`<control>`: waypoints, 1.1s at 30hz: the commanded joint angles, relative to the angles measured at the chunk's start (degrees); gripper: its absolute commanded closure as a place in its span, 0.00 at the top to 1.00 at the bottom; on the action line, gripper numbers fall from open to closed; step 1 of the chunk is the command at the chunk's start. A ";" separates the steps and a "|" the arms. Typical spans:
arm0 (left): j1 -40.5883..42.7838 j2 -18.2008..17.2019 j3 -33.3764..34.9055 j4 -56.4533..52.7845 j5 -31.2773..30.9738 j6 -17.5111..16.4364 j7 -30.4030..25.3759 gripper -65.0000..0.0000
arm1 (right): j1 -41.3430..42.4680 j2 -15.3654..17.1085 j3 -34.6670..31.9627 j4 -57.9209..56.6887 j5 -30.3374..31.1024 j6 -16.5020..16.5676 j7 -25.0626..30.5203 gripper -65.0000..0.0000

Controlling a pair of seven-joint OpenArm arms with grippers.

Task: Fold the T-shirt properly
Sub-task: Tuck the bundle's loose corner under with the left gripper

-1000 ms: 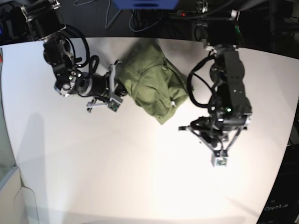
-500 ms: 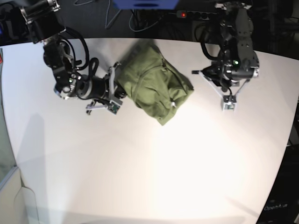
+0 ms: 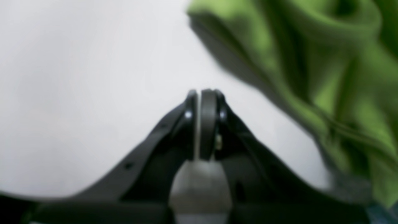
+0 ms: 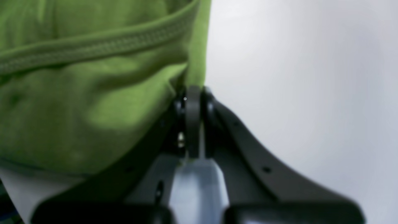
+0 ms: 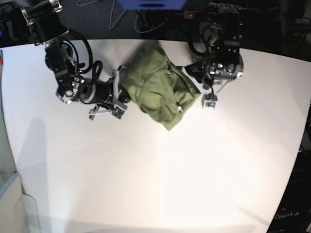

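Note:
The olive-green T-shirt (image 5: 158,87) lies bunched in a rough folded heap at the back middle of the white table (image 5: 146,174). My right gripper (image 5: 117,110) is shut at the heap's left edge. In the right wrist view its tips (image 4: 193,90) sit against a hemmed edge of the T-shirt (image 4: 77,109), and no cloth shows between them. My left gripper (image 5: 210,99) is shut just right of the heap's right corner. In the left wrist view it (image 3: 203,93) is over bare table, with the T-shirt (image 3: 342,77) a short way to its right.
Cables and a power strip (image 5: 197,14) lie on the dark floor beyond the table's back edge. A blue object (image 5: 150,4) sits at the top middle. A pale panel (image 5: 9,204) stands off the table's left front corner.
The left arm swung from the table's front right to the back, then in to the T-shirt's right corner. The right arm and the T-shirt have barely moved.

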State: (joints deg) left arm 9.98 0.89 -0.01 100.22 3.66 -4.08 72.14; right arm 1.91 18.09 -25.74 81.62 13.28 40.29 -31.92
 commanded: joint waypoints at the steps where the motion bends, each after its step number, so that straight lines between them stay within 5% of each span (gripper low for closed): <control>1: -0.79 0.04 0.05 -0.84 -0.01 0.25 -0.89 0.03 | -0.11 0.51 0.02 0.09 -1.89 -0.29 -2.76 0.02; 8: -5.27 0.21 -0.03 -5.68 -0.01 0.34 -4.84 0.03 | -2.13 0.59 0.37 0.09 -1.89 -0.29 -2.41 0.02; 20: -18.20 7.42 0.05 -16.66 -0.10 0.25 -9.15 0.03 | -5.30 0.68 0.37 0.09 -1.89 -0.29 -2.23 0.01; 33: -27.60 7.77 -0.03 -29.32 -0.10 0.34 -17.59 0.03 | -9.34 1.56 0.37 1.32 -1.89 -0.29 -2.14 0.01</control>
State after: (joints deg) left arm -16.14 8.25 -0.21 70.13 3.97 -3.44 55.11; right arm -5.91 18.90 -24.86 83.74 16.01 39.20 -25.89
